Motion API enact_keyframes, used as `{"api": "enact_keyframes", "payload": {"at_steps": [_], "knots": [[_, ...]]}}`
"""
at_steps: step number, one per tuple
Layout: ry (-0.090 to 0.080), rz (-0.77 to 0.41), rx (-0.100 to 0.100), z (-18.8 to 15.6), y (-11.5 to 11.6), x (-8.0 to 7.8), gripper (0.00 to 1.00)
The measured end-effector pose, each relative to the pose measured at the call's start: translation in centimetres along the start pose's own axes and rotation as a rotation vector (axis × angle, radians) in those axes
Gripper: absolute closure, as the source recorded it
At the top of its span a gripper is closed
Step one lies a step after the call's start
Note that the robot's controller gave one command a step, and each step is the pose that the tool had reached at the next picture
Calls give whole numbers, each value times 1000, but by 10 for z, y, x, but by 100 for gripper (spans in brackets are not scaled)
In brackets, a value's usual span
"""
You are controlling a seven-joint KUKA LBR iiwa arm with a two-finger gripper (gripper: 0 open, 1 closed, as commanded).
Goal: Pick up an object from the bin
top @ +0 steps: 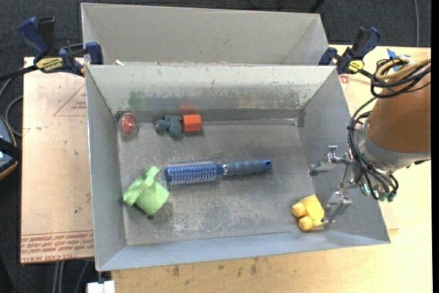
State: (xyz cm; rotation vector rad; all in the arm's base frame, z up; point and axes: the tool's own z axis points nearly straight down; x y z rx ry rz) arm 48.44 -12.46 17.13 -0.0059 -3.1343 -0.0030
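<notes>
Pincer (324, 189) sits low at the right end of the bin (206, 89), fingers spread open, nothing between them that you can see. Nearest thing is the small yellow lumpy toy (308, 211), lower right of the bin floor, close to the near wall. It's just beside the lower finger; touching or not, can't tell. Key relation: the toy lies outside the gap, down-frame and slightly left of the pincer's midpoint. It's compact, no clear long axis. My read: you need a shift down-frame to straddle it. Blue hairbrush (218, 170) lies well apart to the left.
</notes>
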Motion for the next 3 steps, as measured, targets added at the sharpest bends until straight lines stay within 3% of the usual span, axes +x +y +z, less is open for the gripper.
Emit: {"api": "enact_keyframes", "payload": {"at_steps": [1, 2, 3], "knots": [[-23, 49, 2, 95, 5, -2, 0], [-20, 48, 3, 94, 5, -1, 100], [-18, 122, 3, -35, -4, -7, 100]]}}
